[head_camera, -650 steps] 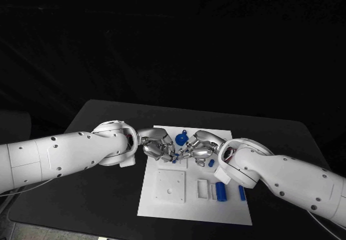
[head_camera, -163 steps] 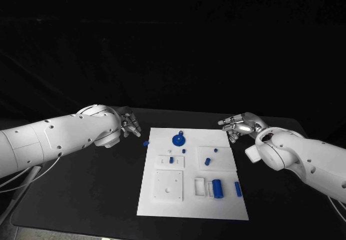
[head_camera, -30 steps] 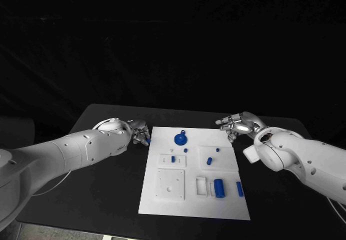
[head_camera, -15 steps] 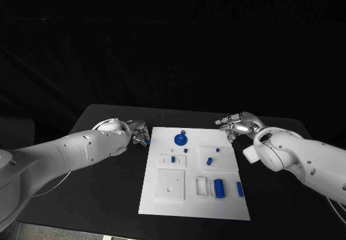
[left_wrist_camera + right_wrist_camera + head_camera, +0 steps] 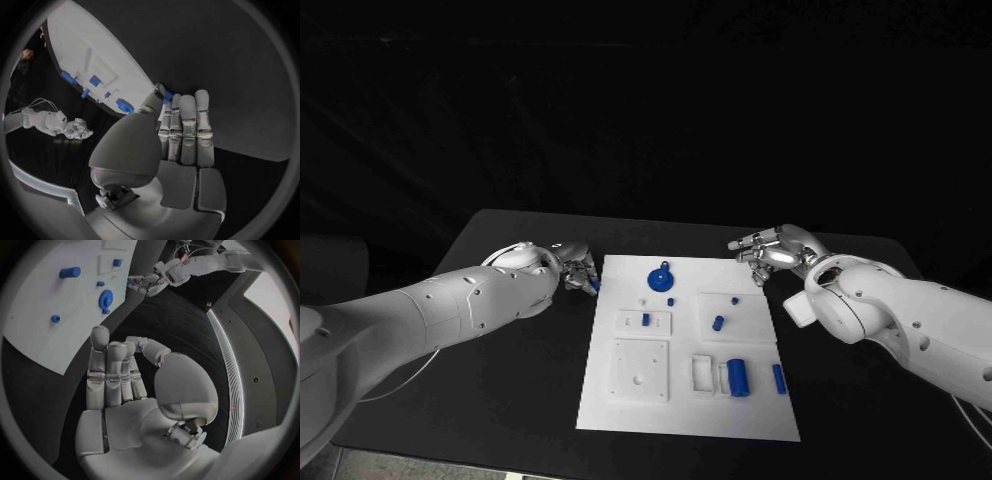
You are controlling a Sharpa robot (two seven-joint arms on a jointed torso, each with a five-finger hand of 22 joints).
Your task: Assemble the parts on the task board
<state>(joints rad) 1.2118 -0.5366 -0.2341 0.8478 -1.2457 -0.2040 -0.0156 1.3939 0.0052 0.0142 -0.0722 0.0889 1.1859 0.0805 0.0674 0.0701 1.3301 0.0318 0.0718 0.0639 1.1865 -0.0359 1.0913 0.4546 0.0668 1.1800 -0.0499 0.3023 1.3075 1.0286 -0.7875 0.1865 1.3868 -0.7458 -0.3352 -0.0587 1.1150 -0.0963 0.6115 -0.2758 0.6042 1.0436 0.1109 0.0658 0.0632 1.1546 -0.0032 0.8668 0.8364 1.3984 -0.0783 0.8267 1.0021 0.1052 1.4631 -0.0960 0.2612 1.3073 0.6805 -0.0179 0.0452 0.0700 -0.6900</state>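
Task board (image 5: 687,405): a white rectangular plate in the middle of the black bench (image 5: 488,390), its long side running from the near edge toward the far edge; it carries raised white blocks and recesses.
Parts, look: small blue pieces; one is a toothed disc (image 5: 659,274) with a short stub, near the board's far edge.
Parts, count on board: seven in the head view. These are the disc, a tiny peg (image 5: 671,300) just nearer than it, a second tiny peg (image 5: 734,299), a short slanted pin (image 5: 718,322), a piece (image 5: 645,318) standing in a white block, a thick cylinder (image 5: 738,376), and a slim bar (image 5: 779,377) at the board's right edge.
Stray part (image 5: 593,285): one blue piece lying off the board on the bench, just beside the board's far left corner.
Left hand (image 5: 574,266): at the stray part, fingers held straight and close together. The left wrist view shows blue between the thumb tip and the fingertips (image 5: 187,102), but I cannot tell whether the piece is gripped or only touched.
Right hand (image 5: 767,250): released and holding nothing, over the bench off the board's far right corner.
Hands, count: two, one at each far corner of the board.
Right wrist view adds: the bare palm with upright fingers and the thumb apart from them, and the disc's teeth seen clearly.
Head view adds: the full layout and count.
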